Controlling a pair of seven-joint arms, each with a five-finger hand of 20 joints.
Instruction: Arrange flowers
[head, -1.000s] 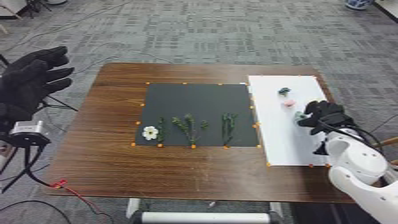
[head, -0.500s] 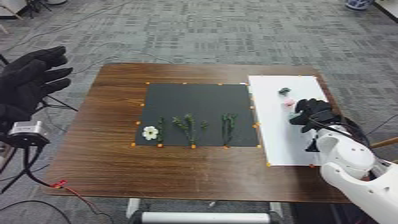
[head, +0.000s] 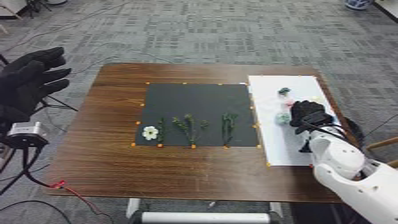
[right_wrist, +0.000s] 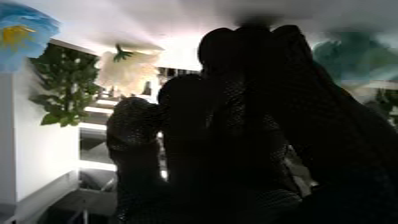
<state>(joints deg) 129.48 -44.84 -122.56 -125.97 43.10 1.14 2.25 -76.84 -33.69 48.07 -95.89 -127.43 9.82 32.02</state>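
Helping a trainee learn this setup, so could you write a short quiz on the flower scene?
1. True or false: the white flower lies on the black mat, left of the green sprigs.
2. Multiple choice: the right hand is over (a) the black mat, (b) the white board, (c) the floor.
3. Fill in: on the board, nearer the robot than the pink flower, lies the ____.

Key: 1. true; 2. b; 3. pale green flower.

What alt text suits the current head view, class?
The robot's right hand is over a white panel with small flowers, at the right of a brown table. On a black mat lie a white flower and green sprigs. The left hand is beyond the table's left edge.
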